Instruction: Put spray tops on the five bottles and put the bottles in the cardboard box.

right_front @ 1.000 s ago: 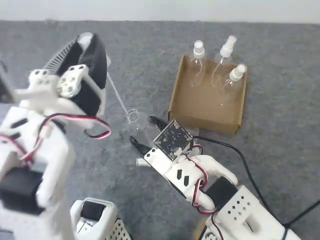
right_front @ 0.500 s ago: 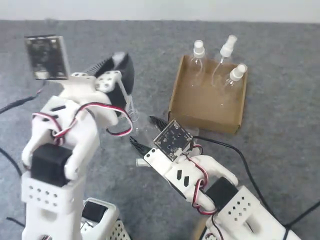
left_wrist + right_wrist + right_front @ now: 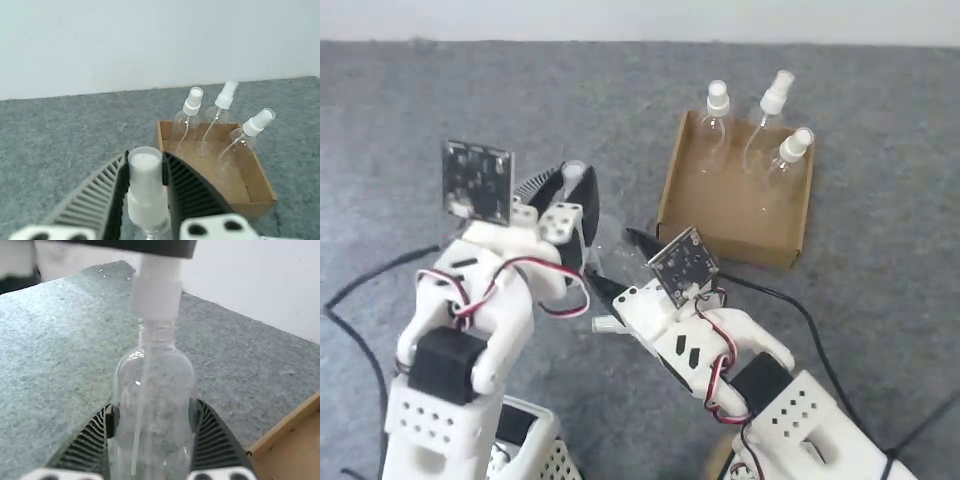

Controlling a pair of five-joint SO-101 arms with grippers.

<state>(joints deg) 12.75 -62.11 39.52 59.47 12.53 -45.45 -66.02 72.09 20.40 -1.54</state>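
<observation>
1. High view, left: the left gripper is closed narrowly on the spray top, a rigid white plastic cylinder with a thin dip tube. It is light and best held by its collar.
2. Centre: the right gripper, jaws partly spread, clamps the bottle upright at its rounded belly, above the grey carpet. The spray top meets the neck, with the tube inside. The clear bottle looks light, smooth and slippery, so a firm mid-body hold suits it.
3. Right, at 1 o'clock from the bottle: the shallow cardboard box, matte brown, holds three capped bottles.
</observation>
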